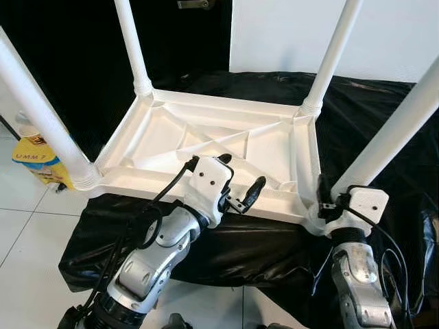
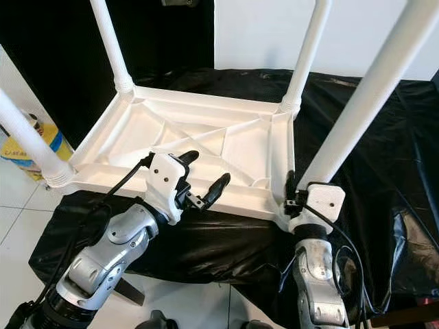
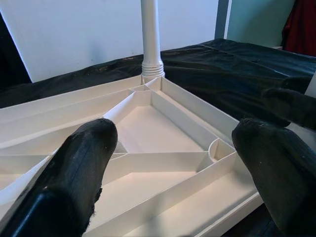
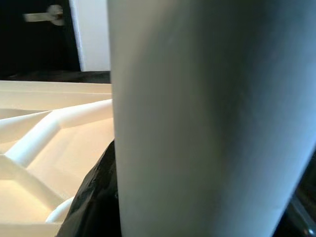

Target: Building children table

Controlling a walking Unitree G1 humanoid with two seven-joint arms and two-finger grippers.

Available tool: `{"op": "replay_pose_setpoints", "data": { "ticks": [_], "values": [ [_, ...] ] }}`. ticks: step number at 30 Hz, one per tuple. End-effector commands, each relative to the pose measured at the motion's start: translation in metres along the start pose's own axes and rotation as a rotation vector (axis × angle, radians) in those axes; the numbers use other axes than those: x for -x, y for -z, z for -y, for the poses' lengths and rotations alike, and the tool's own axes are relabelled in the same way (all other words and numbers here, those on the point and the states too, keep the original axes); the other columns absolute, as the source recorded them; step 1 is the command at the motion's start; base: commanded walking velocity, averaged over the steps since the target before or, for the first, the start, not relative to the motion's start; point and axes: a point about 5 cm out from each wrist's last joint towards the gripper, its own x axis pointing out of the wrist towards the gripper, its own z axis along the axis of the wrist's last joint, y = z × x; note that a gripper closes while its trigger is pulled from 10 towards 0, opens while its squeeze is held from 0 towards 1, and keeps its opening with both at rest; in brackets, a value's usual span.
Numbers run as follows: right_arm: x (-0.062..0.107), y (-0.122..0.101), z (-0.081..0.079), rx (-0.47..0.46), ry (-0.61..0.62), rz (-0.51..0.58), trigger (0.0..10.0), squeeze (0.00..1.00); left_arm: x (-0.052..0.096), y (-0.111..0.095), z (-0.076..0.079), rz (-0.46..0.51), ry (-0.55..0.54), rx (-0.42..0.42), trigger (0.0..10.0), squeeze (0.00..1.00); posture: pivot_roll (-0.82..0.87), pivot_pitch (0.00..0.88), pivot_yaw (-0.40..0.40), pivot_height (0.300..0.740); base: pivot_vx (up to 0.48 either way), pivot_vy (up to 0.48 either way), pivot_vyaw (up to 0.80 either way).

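Upside-down white plastic table top (image 1: 206,140) lying flat on black sheet (image 1: 357,110), ribs facing up. Four white legs standing up from its corners: far left leg (image 1: 132,44), far right leg (image 1: 333,55), near left leg (image 1: 34,110), near right leg (image 1: 394,130). Near right leg leaning a little, long way running up and out to the right, foot end down in the near right corner socket (image 1: 317,212).

Right gripper (image 1: 328,199) pressed right up at the bottom of that near right leg, much closer to it than the other arm. Fingers mostly hidden behind the white wrist block, so cannot tell how wide; maybe wrapped round the leg, since right wrist view has the leg huge and close, with a dark finger (image 4: 94,197) touching its side.

Left gripper (image 1: 236,186) hovering just over the near edge of the table top, fingers (image 3: 74,173) spread wide apart, holding nothing.

Yellow box (image 1: 34,161) on the tile floor (image 1: 27,226) beside the near left leg.
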Motion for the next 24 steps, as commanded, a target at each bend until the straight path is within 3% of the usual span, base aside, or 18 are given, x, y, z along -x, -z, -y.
{"op": "replay_pose_setpoints", "data": {
  "ticks": [1,16,24],
  "values": [
    [0.008,0.024,0.022,0.046,0.117,-0.134,10.0,0.0,-0.001,0.0,0.01,-0.001,0.149,-0.007,10.0,0.0,-0.02,0.07,-0.03,0.74,0.0,0.0,0.0],
    [0.006,0.025,0.019,0.042,0.146,-0.143,10.0,0.0,-0.001,0.001,0.012,0.001,0.157,-0.005,10.0,0.0,-0.02,0.06,-0.03,0.74,0.0,0.0,0.0],
    [-0.002,-0.012,0.015,0.03,0.126,0.049,10.0,0.0,-0.001,0.002,0.014,-0.001,0.164,-0.003,10.0,0.0,-0.02,0.058,-0.028,0.74,0.0,0.0,0.0]
  ]
}}
